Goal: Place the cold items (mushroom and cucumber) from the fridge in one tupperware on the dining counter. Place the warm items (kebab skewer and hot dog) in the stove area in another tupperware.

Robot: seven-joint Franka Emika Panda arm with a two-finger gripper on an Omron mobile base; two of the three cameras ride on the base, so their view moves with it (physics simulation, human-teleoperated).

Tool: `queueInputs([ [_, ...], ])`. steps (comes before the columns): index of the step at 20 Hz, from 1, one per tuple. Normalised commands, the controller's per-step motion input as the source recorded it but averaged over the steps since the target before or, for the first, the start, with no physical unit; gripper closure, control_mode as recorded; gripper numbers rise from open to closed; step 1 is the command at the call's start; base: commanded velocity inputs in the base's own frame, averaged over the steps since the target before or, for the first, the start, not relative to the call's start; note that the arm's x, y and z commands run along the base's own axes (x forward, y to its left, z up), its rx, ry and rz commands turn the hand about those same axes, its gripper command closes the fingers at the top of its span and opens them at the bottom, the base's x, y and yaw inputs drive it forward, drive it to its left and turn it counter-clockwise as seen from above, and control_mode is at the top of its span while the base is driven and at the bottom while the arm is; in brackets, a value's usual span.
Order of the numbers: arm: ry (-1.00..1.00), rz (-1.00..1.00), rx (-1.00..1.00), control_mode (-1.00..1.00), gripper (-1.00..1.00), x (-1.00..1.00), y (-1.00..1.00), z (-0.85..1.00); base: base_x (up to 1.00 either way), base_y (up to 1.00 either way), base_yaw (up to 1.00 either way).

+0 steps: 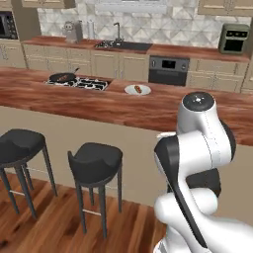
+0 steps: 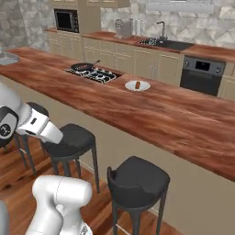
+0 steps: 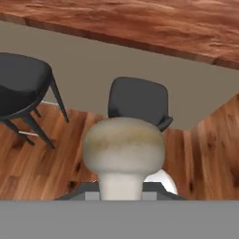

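Wood floor point(image 3: 42, 168) and the beige side of the dining counter point(image 3: 140, 21) sit behind my fingers, which are pinched shut on the mushroom point(image 3: 123, 154): stem down between the tips, cap sticking up right in front of the hand camera. So my gripper point(image 3: 120, 196) is holding it, tips themselves visible below the cap. Past it there's a black stool point(image 3: 137, 100) tucked near the counter edge and another stool point(image 3: 21, 86) off to the side, with some open floor between them. Further out, the counter top is mostly bare reddish wood, and a small white plate point(image 1: 137, 90) holds the hot dog point(image 1: 139, 89), just beside the cooktop point(image 1: 81, 82) with a dark pan point(image 1: 62, 77) on it.
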Motion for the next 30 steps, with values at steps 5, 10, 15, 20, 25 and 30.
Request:
queueInputs([
  [5, 0.00, 0.00, 0.00, 1.00, 1.00, 0.00, 0.00, 0.00, 0.61, 0.70, 0.36],
  [10, 0.00, 0.00, 0.00, 1.00, 1.00, 0.00, 0.00, 0.00, 0.52, 0.88, -0.02],
  [15, 0.00, 0.00, 0.00, 1.00, 1.00, 0.00, 0.00, 0.00, 0.28, 1.00, -0.19],
  [20, 0.00, 0.00, 0.00, 1.00, 1.00, 0.00, 0.00, 0.00, 0.37, 1.00, -0.37],
  [25, 0.00, 0.00, 0.00, 1.00, 1.00, 0.00, 0.00, 0.00, 0.19, 1.00, -0.37],
  [30, 0.00, 0.00, 0.00, 1.00, 1.00, 0.00, 0.00, 0.00, 0.00, 1.00, -0.29],
])
